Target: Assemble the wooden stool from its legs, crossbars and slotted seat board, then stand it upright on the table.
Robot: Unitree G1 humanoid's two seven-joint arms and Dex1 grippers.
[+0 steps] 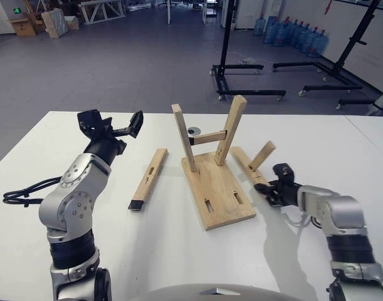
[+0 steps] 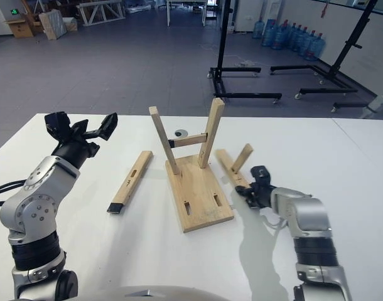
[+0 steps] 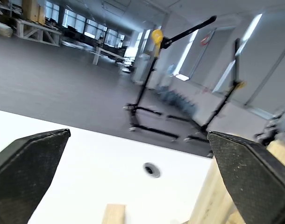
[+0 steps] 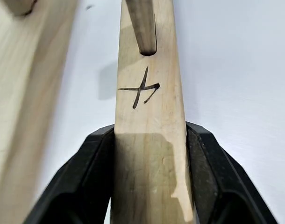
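The slotted seat board (image 1: 221, 191) lies flat on the white table (image 1: 179, 251). Two legs (image 1: 185, 139) (image 1: 230, 130) stand up from it, joined by a crossbar (image 1: 208, 138). A third leg (image 1: 248, 165) lies right of the board with a short crossbar (image 1: 262, 155) rising from its slot. My right gripper (image 1: 271, 188) is shut on that leg's near end (image 4: 149, 116), the black fingers (image 4: 93, 168) pressing both sides. A loose leg (image 1: 149, 177) lies left of the board. My left gripper (image 1: 113, 126) hangs open above the table, left of that loose leg.
A round grommet hole (image 1: 194, 131) sits in the table behind the standing legs. A black cable (image 1: 22, 191) trails at the table's left edge. Black wheeled stands (image 1: 251, 66) occupy the floor beyond the far edge.
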